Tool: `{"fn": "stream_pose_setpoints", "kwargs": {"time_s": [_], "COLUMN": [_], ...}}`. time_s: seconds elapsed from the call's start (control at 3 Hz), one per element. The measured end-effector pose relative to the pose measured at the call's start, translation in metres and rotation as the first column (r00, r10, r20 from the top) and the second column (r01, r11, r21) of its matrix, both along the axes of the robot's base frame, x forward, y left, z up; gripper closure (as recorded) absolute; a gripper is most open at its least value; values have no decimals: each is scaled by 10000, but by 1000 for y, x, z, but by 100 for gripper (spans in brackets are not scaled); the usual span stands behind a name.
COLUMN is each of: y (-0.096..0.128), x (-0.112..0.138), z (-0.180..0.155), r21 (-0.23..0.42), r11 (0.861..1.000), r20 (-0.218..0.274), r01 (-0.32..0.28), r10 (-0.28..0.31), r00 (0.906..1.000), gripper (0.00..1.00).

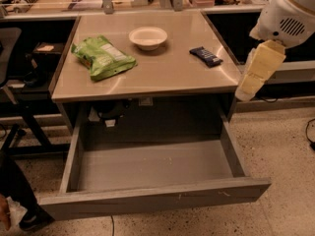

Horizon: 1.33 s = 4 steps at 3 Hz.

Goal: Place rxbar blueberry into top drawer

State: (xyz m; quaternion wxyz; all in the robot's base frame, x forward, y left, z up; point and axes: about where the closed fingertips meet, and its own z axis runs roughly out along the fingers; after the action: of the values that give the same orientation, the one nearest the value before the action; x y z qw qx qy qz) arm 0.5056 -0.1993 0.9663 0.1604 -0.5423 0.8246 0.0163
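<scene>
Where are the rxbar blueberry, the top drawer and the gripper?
rxbar blueberry (206,56): camera view, wrapper middle.
top drawer (147,200): camera view, front panel.
gripper (246,88): camera view, right of the table (162,77), at its fingertips.
</scene>
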Motion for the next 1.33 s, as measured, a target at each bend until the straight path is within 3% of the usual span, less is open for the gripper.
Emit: {"fn": "stream_pose_setpoints", "kwargs": {"time_s": [0.33,0.67,1.0,1.33], "y": [6,9,21,37], "x": [31,35,50,80], "z": [-12,-11,-21,-35], "r21": [-52,25,582,1007], "r11": [9991,9992,9970,9913], "r20": [-457,-300,-324,-739], "r01": [420,401,504,842], "r10": [-422,-400,-485,-770], "r00": [9981,9987,9983,9943], "gripper": [0,0,0,0]}}
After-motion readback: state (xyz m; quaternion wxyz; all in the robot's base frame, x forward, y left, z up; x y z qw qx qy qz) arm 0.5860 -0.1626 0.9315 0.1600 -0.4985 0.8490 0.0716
